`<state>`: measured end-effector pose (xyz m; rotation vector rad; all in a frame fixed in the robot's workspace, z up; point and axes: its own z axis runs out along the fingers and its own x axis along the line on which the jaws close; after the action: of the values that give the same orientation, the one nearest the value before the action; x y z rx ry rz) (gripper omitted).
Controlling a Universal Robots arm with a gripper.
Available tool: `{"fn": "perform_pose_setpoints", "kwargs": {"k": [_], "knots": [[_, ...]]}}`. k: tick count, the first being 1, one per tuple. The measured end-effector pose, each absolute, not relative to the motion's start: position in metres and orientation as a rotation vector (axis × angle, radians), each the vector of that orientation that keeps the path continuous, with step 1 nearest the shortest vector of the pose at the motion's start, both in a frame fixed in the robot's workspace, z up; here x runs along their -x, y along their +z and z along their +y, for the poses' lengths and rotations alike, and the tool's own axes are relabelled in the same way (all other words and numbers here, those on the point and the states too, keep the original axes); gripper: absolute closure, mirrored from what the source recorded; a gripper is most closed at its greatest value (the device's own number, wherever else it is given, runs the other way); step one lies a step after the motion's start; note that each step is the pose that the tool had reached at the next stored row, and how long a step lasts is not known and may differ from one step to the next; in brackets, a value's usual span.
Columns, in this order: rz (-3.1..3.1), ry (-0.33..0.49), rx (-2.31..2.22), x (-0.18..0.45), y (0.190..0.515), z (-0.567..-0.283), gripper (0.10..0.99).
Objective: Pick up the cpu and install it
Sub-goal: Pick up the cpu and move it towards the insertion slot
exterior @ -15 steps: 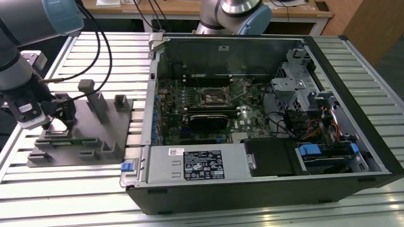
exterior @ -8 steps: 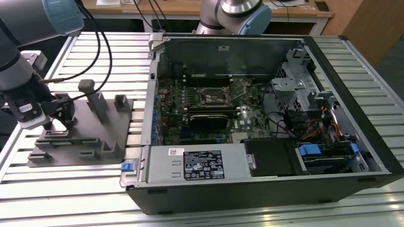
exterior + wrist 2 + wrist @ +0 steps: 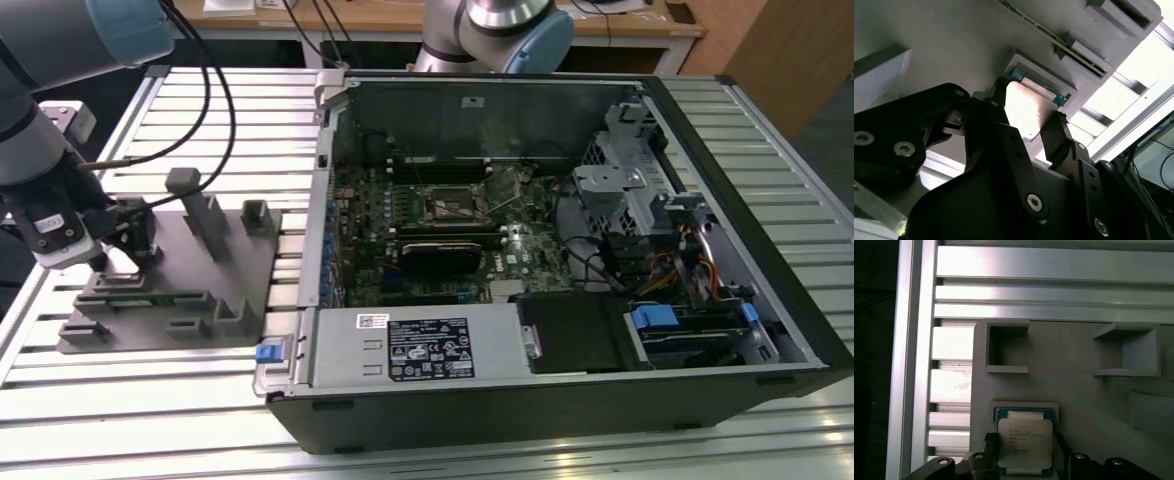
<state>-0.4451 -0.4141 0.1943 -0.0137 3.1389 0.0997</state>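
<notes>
The cpu, a small square chip with a pale metal top, lies in a shallow pocket of the grey fixture. In both wrist views my gripper straddles it, one black finger against each opposite edge, so the jaws look shut on the cpu. In the exterior view the gripper is down on the fixture at that view's left. The dark metal-framed socket sits on the motherboard inside the open computer case, well to the exterior view's right.
Grey posts and brackets rise from the fixture close beside the gripper. Everything stands on a slatted aluminium table. A grey box with a white label, drive cages and cables crowd the case. A second arm's base stands behind it.
</notes>
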Motion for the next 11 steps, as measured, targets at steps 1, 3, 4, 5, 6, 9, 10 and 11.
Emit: {"fn": "perform_pose_setpoints", "kwargs": {"k": [1,3,4,5,6,9,10,11], "knots": [[3.139,0.100,0.014,0.4451,0.1964,-0.4141,0.557],[3.139,0.100,0.014,0.4450,0.2000,-0.4141,0.557],[3.139,0.100,0.014,0.4450,0.2011,-0.4141,0.557],[3.139,0.100,0.014,0.4450,0.2014,-0.4141,0.557],[3.139,0.100,0.014,0.4450,0.2015,-0.4141,0.557],[3.139,0.101,0.014,0.4450,0.2018,-0.4142,0.557],[3.139,0.101,0.014,0.4450,0.2018,-0.4141,0.557],[3.139,0.101,0.014,0.4450,0.2018,-0.4141,0.557]]}}
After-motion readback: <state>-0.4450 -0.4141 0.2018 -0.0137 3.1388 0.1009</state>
